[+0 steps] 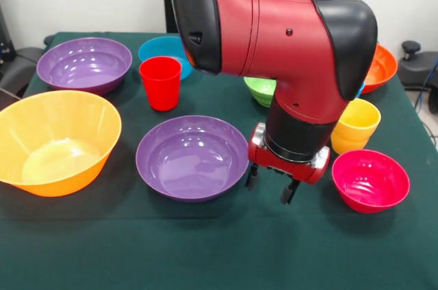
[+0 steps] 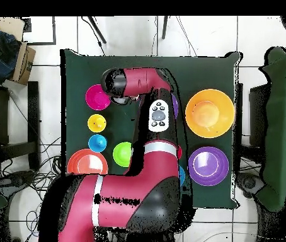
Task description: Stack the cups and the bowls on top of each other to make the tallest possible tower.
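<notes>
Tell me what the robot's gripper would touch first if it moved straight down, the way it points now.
Most likely the dark green tablecloth. The gripper hangs over bare cloth between the nearer glossy purple plastic bowl and the magenta-pink plastic bowl; depth is uncertain.

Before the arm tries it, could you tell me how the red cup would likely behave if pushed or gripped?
The red cup stands upright and is taller than wide, so a push near its rim would probably tip it. Its smooth, glossy plastic wall may slip between the fingers. Once on its side, the tapered round shape would likely roll in a curve.
</notes>
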`<state>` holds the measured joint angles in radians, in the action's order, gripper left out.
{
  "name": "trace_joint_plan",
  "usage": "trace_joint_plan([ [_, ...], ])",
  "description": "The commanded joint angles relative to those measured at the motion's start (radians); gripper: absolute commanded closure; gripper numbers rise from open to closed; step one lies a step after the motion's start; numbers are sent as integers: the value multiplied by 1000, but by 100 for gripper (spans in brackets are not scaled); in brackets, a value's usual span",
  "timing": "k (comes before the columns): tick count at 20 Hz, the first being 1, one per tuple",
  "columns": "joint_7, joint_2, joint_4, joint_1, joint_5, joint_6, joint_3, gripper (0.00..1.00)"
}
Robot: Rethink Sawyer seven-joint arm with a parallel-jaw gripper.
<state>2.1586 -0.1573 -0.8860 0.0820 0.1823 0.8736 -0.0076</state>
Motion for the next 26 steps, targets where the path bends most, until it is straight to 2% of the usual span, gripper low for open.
trace_joint_plan([
  [1, -254, -57, -90, 56, 49, -16, 110, 0],
  [10, -230, -60, -73, 47, 56, 12, 113, 0],
  [26, -222, -65, -82, 40, 69, 2, 108, 0],
])
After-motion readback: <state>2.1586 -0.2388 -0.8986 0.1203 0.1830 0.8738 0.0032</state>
